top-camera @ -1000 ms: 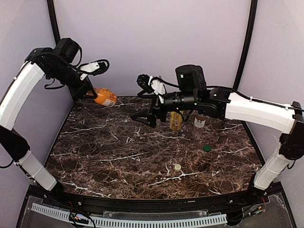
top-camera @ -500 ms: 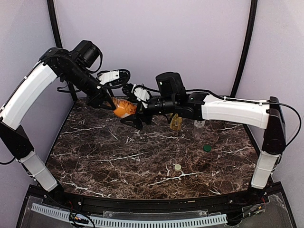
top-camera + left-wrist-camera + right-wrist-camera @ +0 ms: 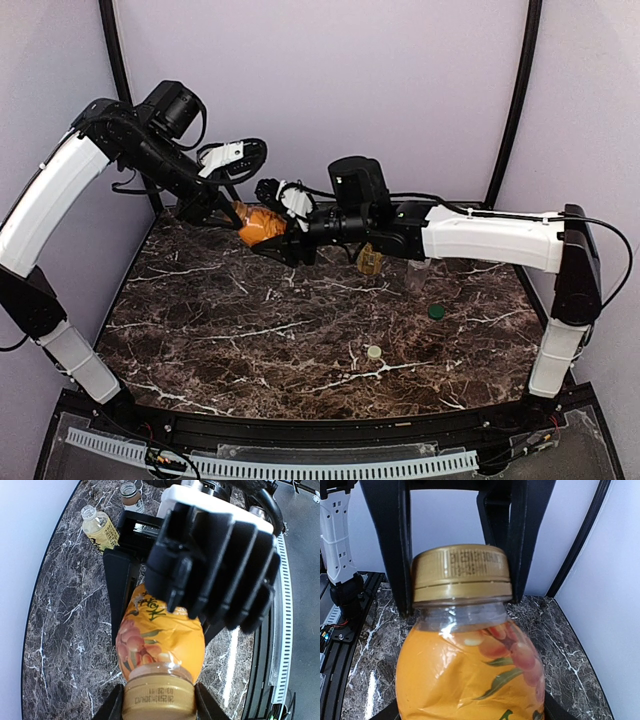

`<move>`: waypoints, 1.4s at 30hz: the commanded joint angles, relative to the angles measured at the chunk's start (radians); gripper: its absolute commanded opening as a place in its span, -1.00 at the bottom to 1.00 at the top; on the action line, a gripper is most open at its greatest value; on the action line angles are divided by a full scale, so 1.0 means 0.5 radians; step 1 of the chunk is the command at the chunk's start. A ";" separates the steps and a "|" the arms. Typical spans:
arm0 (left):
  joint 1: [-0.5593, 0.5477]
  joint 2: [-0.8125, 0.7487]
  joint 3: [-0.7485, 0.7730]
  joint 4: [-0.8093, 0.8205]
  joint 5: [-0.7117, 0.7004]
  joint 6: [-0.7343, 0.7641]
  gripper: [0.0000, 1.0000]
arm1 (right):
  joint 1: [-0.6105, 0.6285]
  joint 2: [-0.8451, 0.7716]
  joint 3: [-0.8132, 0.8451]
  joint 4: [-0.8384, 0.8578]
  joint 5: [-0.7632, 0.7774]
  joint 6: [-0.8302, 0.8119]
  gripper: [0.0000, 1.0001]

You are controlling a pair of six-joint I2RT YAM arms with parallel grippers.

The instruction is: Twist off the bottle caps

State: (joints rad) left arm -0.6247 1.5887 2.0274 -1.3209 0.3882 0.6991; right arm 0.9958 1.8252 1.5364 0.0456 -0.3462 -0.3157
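Right gripper [image 3: 270, 238] straddles the body of the orange bottle [image 3: 160, 640] — we cannot tell if it grips; left gripper [image 3: 159, 706] clamps the golden cap [image 3: 461, 572], bottle lying lengthwise between them.

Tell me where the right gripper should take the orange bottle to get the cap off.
Grip the orange bottle by its wide body, coming from the base end, opposite the golden cap. The left gripper is clamped on that cap, and the bottle is held in the air with its base towards the right gripper. Its label looks creased, so probably squeeze gently.
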 commanded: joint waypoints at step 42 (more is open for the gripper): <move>-0.012 -0.795 -1.024 2.066 0.775 -1.202 0.98 | 0.056 -0.225 -0.422 1.604 -0.377 1.105 -0.43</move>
State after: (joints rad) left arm -0.6296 1.1893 1.5333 -0.4652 0.6758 0.2161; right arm 1.0145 1.6913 1.2930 0.7929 -0.5037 0.2241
